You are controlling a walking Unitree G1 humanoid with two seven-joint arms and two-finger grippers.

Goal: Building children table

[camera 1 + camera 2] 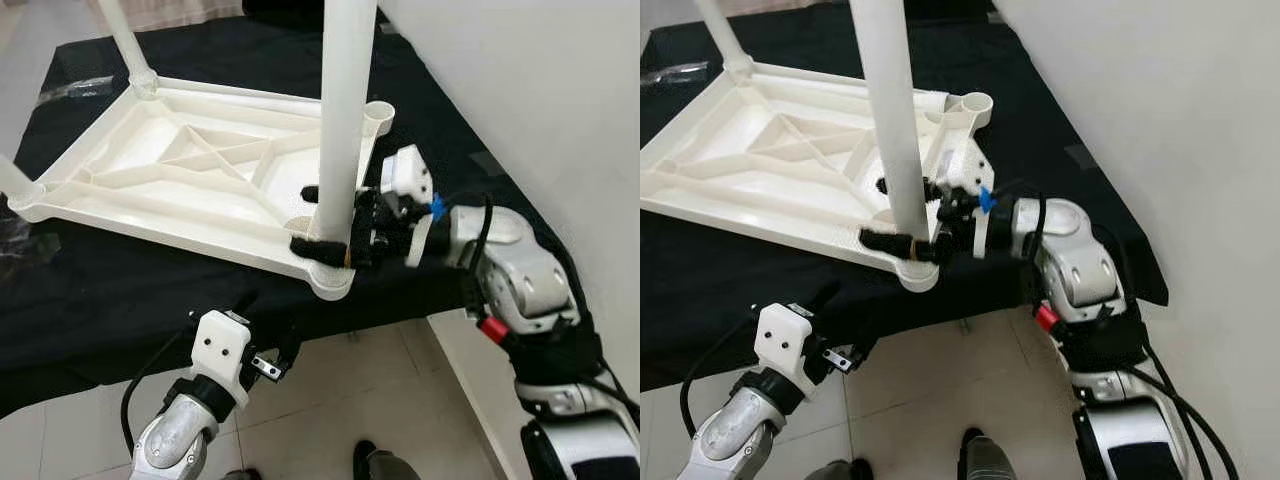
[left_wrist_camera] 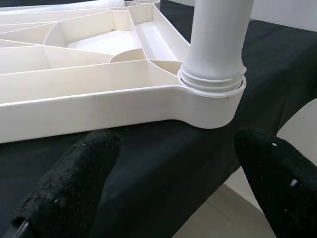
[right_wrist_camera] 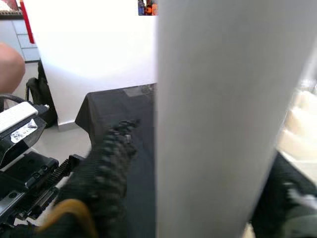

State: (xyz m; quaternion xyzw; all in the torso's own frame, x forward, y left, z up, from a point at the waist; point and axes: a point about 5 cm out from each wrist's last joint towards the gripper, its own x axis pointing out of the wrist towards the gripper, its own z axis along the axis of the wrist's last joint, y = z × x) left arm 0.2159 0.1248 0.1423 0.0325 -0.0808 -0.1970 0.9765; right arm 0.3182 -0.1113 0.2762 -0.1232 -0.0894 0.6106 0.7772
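A white plastic table top (image 1: 190,165) lies upside down on a black cloth (image 1: 120,290). An upright white leg (image 1: 345,110) stands in the near right corner socket (image 2: 210,101). My right gripper (image 1: 322,222) is open around this leg just above the socket, one black finger (image 3: 106,163) on each side of it. Two more legs stand in the left corners (image 1: 142,78), and the far right socket (image 1: 378,117) is empty. My left gripper (image 2: 173,183) hangs open below the table's front edge, short of the socket, its fingers (image 2: 74,183) wide apart.
A white wall (image 1: 540,80) runs close along the right side of the table. Pale tiled floor (image 1: 400,380) lies below the front edge, with dark feet (image 1: 372,462) on it. Clear plastic wrapping (image 1: 75,88) lies at the far left of the cloth.
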